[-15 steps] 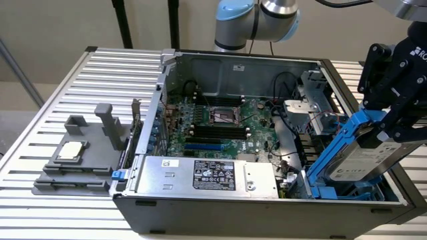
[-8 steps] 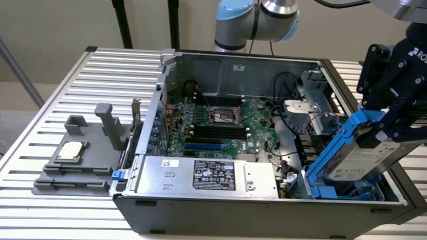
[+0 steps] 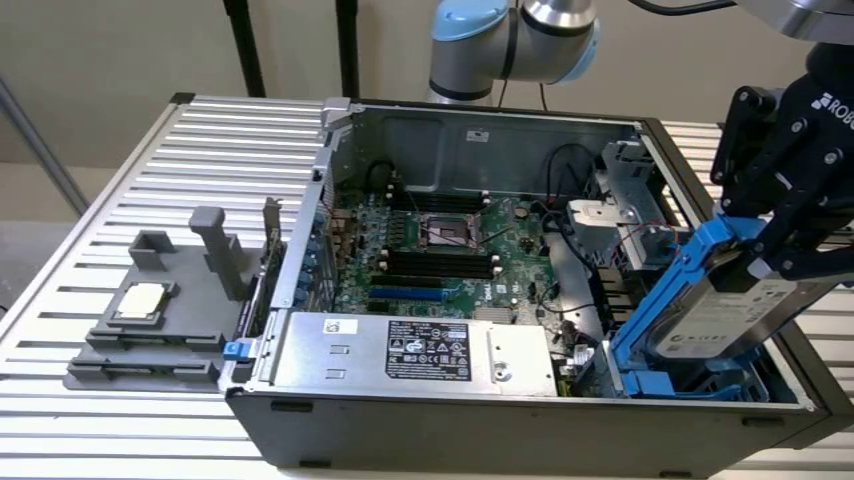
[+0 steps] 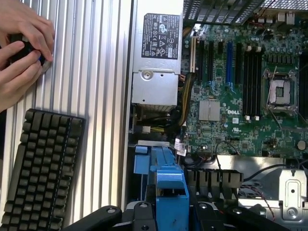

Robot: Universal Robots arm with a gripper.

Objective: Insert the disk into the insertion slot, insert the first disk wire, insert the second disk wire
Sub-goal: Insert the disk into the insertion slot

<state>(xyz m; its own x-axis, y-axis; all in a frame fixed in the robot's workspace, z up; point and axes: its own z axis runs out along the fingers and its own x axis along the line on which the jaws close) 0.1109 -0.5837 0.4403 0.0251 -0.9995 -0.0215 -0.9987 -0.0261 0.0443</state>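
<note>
At the exterior view's right side of the open computer case (image 3: 534, 432), the gripper (image 3: 771, 252) is clamping tight on the upper end of the disk (image 3: 727, 315), which is leaning with its long axis slanting down toward the exterior view's left, lower end nosing into the insertion slot (image 3: 674, 385). Outside the case, the wrist view is showing a person's hands (image 4: 21, 48) near a keyboard (image 4: 43, 173) on the slatted table (image 4: 101, 72).

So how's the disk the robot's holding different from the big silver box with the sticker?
The disk is smaller and clipped in a blue frame; the silver box is bigger and has none. The disk tilts, held up by the gripper; the silver box lies flat in the case. Both are silver-grey metal with a label.
</note>
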